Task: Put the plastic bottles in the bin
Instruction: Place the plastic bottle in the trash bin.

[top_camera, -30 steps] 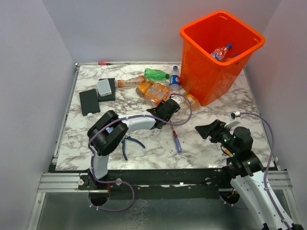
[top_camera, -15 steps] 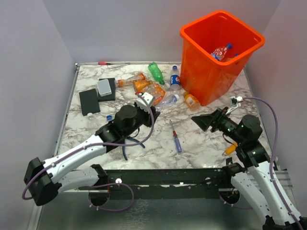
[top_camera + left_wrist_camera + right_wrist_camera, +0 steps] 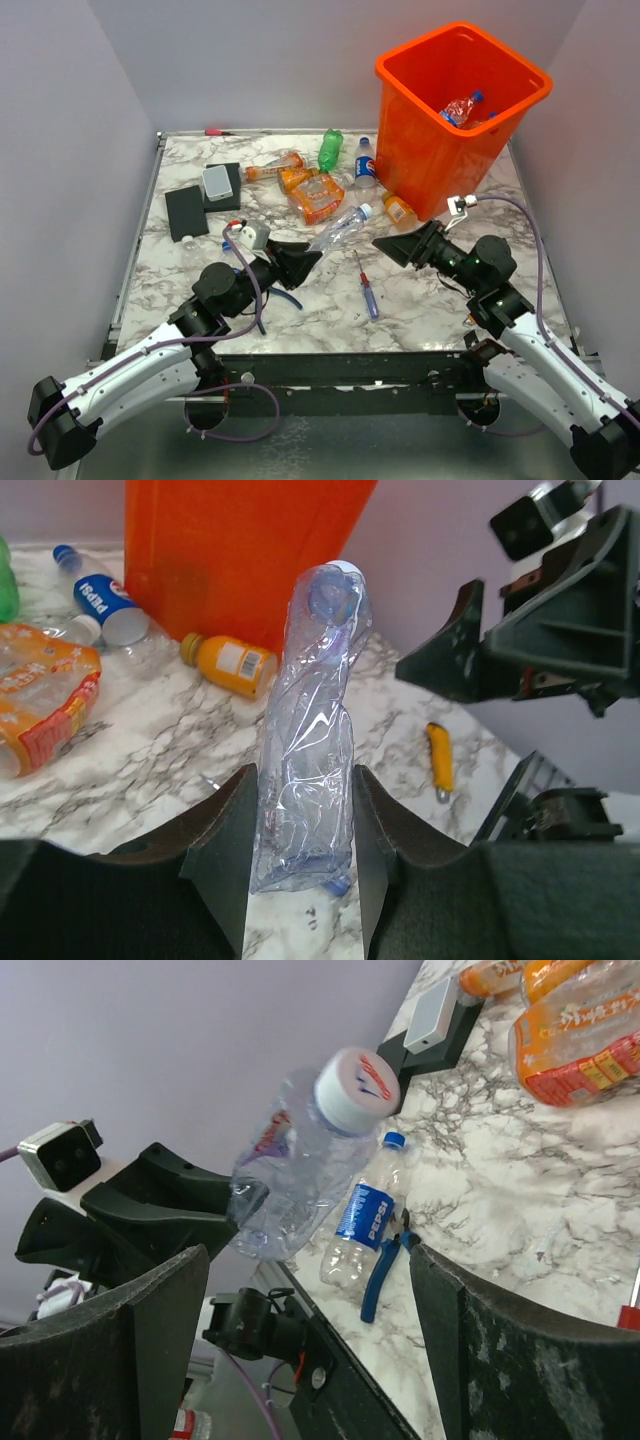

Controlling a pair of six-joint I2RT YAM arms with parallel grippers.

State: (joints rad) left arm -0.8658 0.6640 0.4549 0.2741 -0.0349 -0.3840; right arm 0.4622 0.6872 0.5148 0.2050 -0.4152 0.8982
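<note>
Pinching a crinkled clear bottle (image 3: 305, 710), the left gripper (image 3: 308, 256) faces the right gripper (image 3: 388, 245), whose black fingers are spread wide

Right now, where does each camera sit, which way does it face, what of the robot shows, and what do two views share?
Top: above, behind the arms, looking down on the table and bin; both arms, left hand and right hand show.
Left wrist: on the left arm, facing the bin past the held clear bottle; the left fingers show.
Right wrist: on the right arm, facing the left hand; the open right fingers show.
Shared: both wrist views show the clear bottle, from opposite ends.
</note>
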